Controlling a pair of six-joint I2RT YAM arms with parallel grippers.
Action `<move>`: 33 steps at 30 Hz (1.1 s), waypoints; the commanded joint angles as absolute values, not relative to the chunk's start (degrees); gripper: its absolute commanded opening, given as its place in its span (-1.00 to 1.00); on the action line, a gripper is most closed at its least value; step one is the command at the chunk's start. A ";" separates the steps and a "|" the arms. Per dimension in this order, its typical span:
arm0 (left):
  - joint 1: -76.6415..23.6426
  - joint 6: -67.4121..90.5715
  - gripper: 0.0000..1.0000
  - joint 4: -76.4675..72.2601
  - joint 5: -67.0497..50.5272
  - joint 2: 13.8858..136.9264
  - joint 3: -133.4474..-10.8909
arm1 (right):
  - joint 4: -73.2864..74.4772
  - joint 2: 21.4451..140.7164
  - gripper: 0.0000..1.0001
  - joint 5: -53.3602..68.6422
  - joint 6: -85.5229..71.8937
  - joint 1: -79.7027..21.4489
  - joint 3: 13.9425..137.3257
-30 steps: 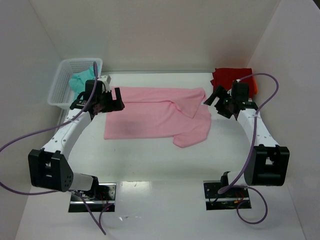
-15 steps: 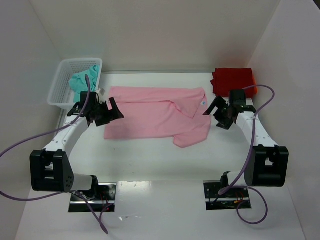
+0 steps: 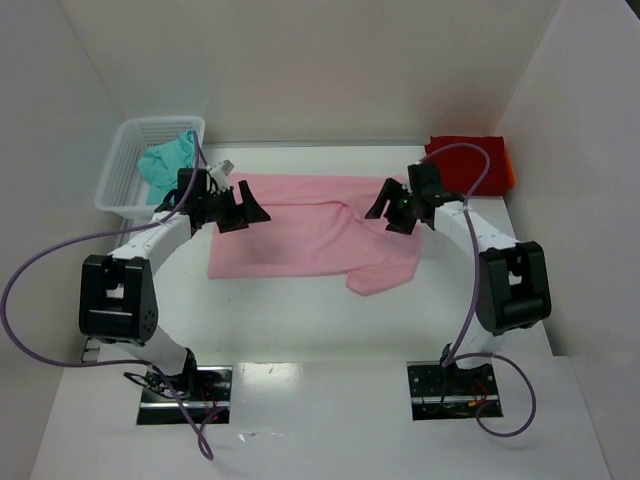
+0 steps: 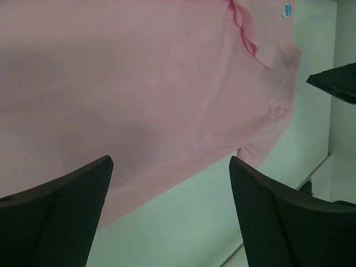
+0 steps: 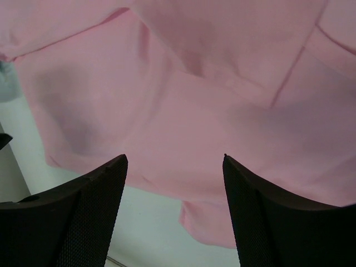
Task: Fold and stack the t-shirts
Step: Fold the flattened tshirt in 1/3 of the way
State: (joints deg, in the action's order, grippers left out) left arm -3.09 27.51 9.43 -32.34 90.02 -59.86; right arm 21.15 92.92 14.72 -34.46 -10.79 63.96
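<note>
My left gripper hangs above the left end of the pink t-shirt, spread flat mid-table, fingers wide apart and empty. My right gripper is likewise parted and empty above its right end. The red t-shirt lies far right, and the teal t-shirt is in the white basket.

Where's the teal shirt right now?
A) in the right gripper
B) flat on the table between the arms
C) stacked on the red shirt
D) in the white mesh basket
D: the teal shirt sits inside the white mesh basket at far left. The pink shirt is the one spread on the table, and the red shirt lies alone at far right.
</note>
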 commanded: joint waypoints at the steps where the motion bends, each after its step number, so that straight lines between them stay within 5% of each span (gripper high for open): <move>1: -2.99 27.25 0.85 7.12 -32.52 91.23 -63.54 | 13.11 95.35 0.53 13.81 -34.45 -14.93 67.50; 11: -2.99 24.53 0.85 8.88 -31.38 91.76 -65.21 | 8.09 103.09 0.55 9.41 -39.73 -19.68 69.35; 20: -2.99 23.99 0.85 9.40 -30.85 91.76 -63.46 | 6.94 110.03 0.28 3.52 -40.25 -21.53 74.61; 33: -2.99 23.47 0.85 9.40 -29.79 91.76 -63.46 | 11.69 114.08 0.28 -5.71 -36.91 -22.06 81.74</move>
State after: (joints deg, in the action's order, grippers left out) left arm -3.09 25.34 10.50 -29.71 91.68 -63.42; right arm 10.87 112.97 -0.67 -38.92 -21.39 78.41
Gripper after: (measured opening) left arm 0.925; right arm 0.640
